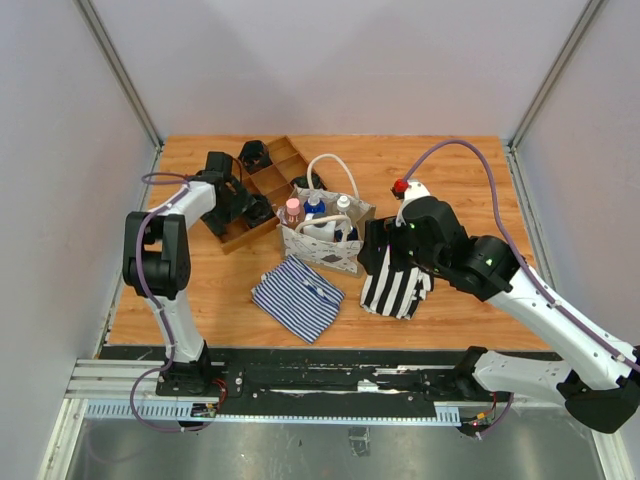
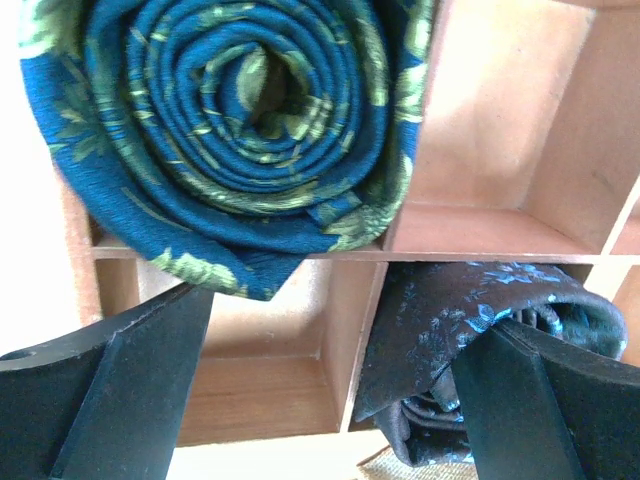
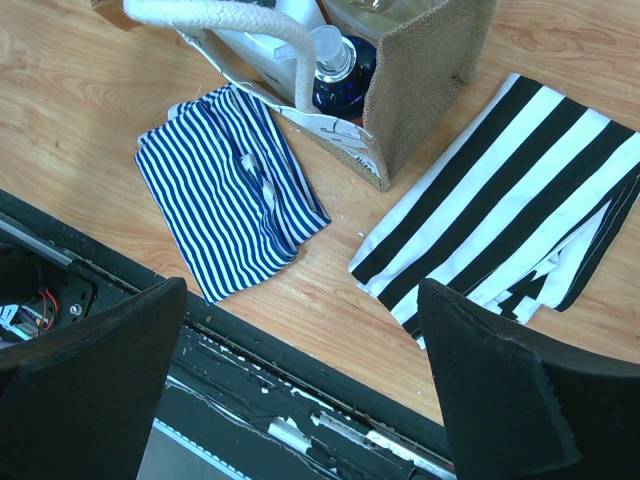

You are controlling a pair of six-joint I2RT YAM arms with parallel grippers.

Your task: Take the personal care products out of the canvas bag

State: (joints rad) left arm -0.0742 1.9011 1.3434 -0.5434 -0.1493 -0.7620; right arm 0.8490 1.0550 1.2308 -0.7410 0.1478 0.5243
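No word, number or brand can be read in any view. The canvas bag point(image 1: 322, 247) carries a scattered dark print on its face toward 6 o'clock, too small to make out as letters. Any labels on the bottles point(image 1: 318, 215) standing in it are illegible, as on the dark blue bottle point(image 3: 345, 80) seen up close. The rolled ties point(image 2: 230, 120) in the wooden tray point(image 2: 500, 130) bear leaf and flower patterns only.

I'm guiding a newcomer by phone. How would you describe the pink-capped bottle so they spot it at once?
At the middle of the wooden table stands a beige canvas bag with white rope handles. Bottles poke out of its top; the pink-capped bottle is at the left end. Its neighbours wear blue or white caps.
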